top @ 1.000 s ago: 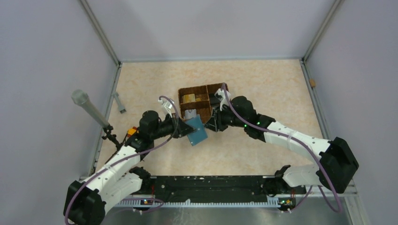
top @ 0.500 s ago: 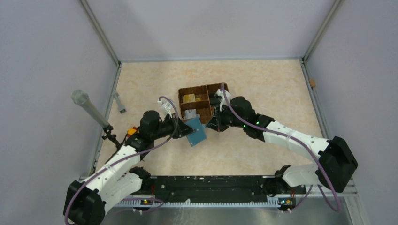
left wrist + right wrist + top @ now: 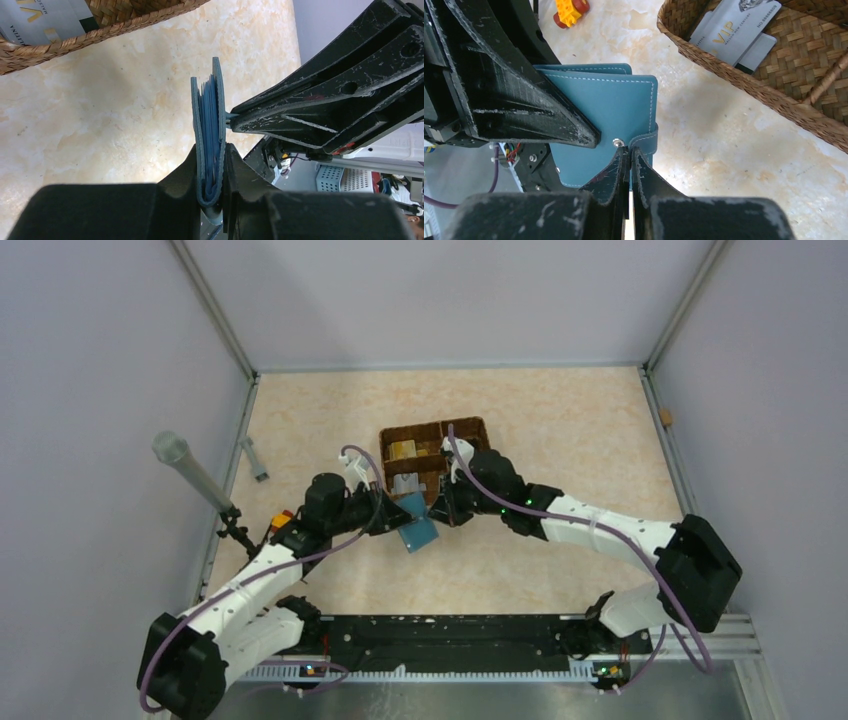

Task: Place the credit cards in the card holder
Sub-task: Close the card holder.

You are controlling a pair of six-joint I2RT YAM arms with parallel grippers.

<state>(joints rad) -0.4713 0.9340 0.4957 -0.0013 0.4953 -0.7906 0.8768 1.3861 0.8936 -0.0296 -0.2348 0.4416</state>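
Strap tab at 3 o'clock of metal stud being pinched by right claw; left claw clamping flat teal leather card holder; advising gentle outward peeling.

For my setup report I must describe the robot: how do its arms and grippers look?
Both the left arm and right arm have white links, black joints and a purple cable. The right one shows small green lights. The left gripper and right gripper are black, scuffed and tapering.
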